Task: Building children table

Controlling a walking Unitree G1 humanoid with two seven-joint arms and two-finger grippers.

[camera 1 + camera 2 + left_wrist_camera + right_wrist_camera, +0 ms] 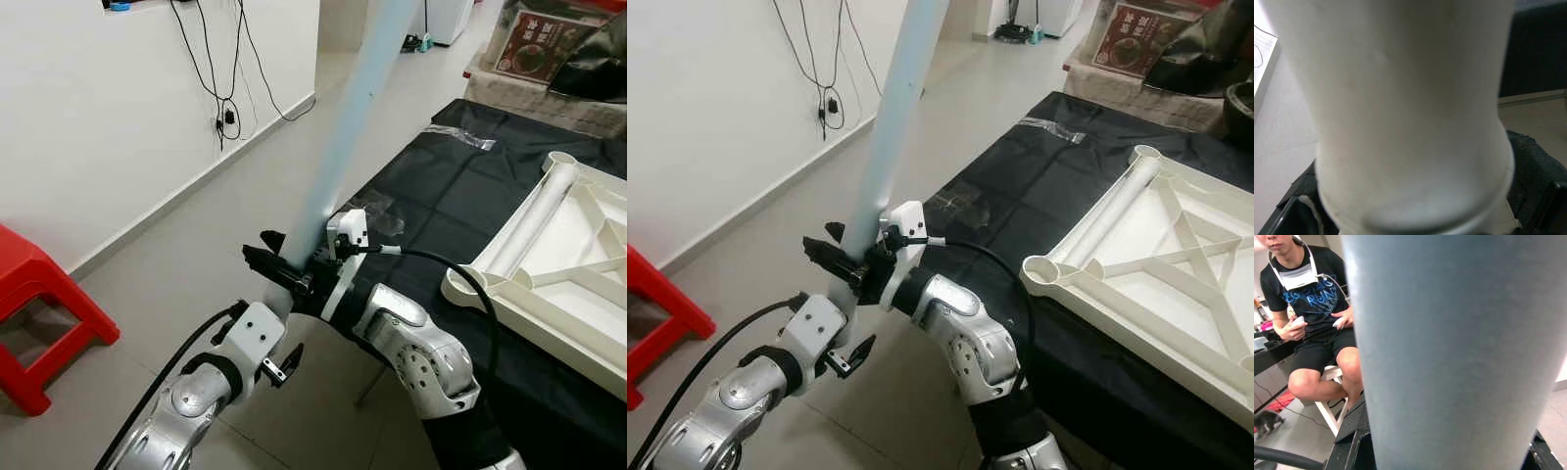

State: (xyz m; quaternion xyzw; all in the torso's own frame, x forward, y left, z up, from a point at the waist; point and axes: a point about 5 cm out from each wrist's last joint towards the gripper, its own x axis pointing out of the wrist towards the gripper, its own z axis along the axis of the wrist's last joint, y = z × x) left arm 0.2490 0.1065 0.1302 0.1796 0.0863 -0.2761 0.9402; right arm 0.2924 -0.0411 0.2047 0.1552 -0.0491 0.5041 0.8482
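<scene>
A long pale blue table leg [358,108] stands nearly upright in front of me, over the floor beside the black-covered table. My right gripper [284,266] is shut on the leg near its lower end, with its black fingers [828,253] wrapped around it. My left gripper [286,313] is right under that, at the leg's bottom end [1415,205]; it stands open. The white table top [588,294] lies upside down on the black cloth. A second leg [534,225] lies along its rim, next to an open corner socket [1043,269].
A red plastic stool [39,313] stands on the floor to the left by the white wall, where cables [225,108] hang. Boxes [539,44] sit beyond the table. A person [1317,308] sits on a stool holding controllers.
</scene>
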